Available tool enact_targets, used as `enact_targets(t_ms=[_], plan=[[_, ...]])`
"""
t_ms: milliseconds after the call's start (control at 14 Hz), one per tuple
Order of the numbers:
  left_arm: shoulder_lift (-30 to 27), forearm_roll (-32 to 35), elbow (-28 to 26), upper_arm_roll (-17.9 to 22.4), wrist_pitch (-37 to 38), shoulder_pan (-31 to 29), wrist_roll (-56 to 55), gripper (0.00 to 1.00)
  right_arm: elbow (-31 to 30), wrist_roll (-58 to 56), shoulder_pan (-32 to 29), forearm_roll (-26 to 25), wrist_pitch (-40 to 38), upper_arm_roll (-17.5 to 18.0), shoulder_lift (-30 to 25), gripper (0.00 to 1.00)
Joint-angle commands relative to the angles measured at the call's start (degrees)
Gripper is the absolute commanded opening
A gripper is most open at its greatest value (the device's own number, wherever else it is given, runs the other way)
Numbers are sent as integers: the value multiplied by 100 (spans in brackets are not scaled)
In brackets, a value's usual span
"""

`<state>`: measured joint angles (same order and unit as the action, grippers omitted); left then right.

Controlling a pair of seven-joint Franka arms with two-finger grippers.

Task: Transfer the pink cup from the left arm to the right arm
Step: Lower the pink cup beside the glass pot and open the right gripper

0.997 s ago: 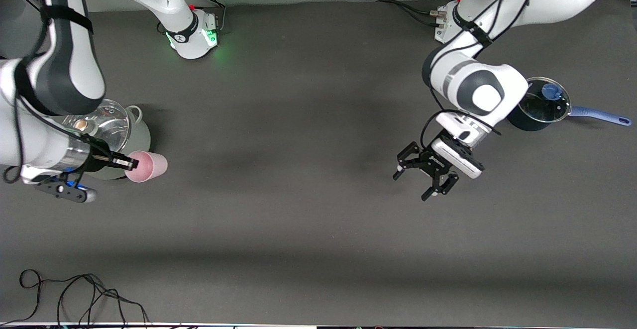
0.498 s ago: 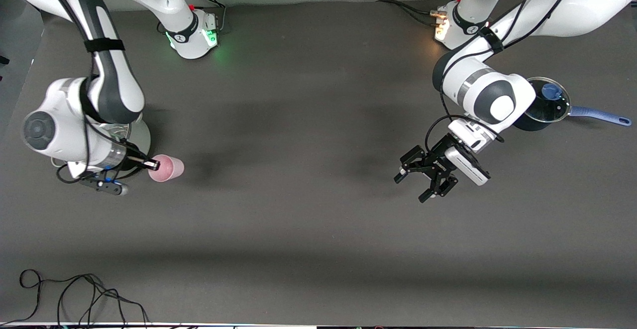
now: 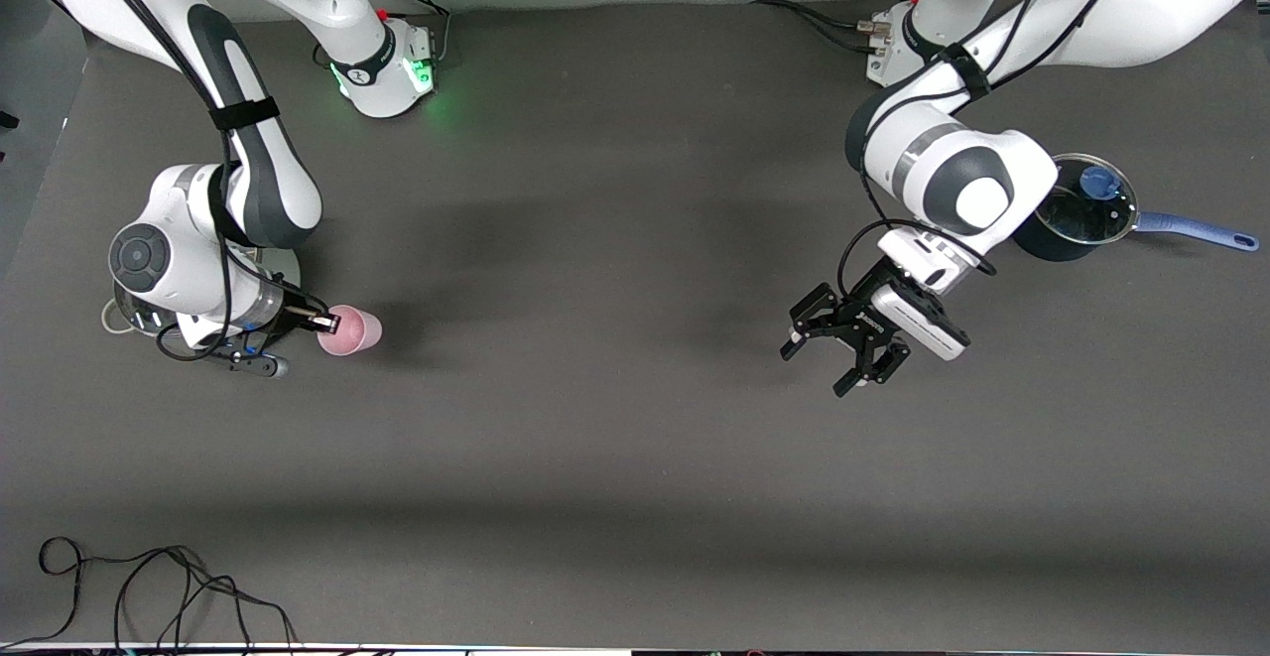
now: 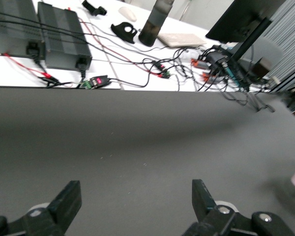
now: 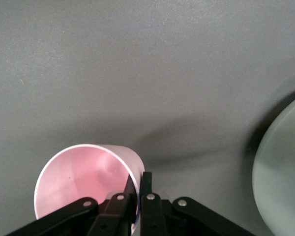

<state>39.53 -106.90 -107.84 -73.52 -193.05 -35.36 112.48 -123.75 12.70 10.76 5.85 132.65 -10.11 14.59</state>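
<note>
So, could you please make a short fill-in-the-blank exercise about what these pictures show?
1. The right end effector is shut on the rim of the pink ____.
2. The left end effector hangs over the bare table with its jaws ____.
3. The dark pot at the left arm's end of the table has a ____ handle.

Missing words: cup; open; blue

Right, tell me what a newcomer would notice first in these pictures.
First the pink cup, pinched by its rim in the shut right gripper at the right arm's end of the table, beside a pale pot. Next the left gripper, its claw-like jaws wide open and empty, waits over bare table, with a blue-handled lidded saucepan near it.
</note>
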Motion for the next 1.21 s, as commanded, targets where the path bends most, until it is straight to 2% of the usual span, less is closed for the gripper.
enact_targets(t_ms=[0, 285, 356, 427, 569, 641, 712, 854, 997, 1068, 1139], plan=[[-182, 56, 34, 31, -381, 100, -103, 100, -43, -189, 5, 4, 233, -61, 113, 0], [-191, 73, -1, 49, -540, -14, 54, 100, -96, -189, -13, 4, 515, -61, 316, 0], [-357, 73, -44, 57, -619, -110, 116, 100, -105, -181, -13, 4, 524, -70, 325, 0], [-576, 73, -106, 75, -759, -163, 125, 100, -105, -189, -13, 4, 516, -61, 325, 4], [-1015, 73, -194, 407, -769, -138, 117, 100, -114, -189, -4, 4, 507, -61, 316, 23], [-1191, 64, -211, 496, -760, -146, 125, 100, -114, -189, -4, 4, 516, -61, 316, 36], [-1306, 64, -246, 680, -760, -155, 117, 100, -114, -189, -4, 4, 507, -61, 308, 42], [-1499, 64, -316, 970, -760, -155, 117, 100, -114, -189, -4, 4, 498, -61, 281, 45], [-1817, 82, -405, 1427, -690, -59, 117, 100, -105, -189, -4, 4, 455, -70, 185, 48], [-1817, 82, -405, 1455, -646, -59, 117, 100, -105, -189, -4, 4, 411, -70, 98, 55], [-1843, 82, -405, 1464, -637, -76, 90, 100, -70, -189, -4, 4, 332, -70, 27, 67]])
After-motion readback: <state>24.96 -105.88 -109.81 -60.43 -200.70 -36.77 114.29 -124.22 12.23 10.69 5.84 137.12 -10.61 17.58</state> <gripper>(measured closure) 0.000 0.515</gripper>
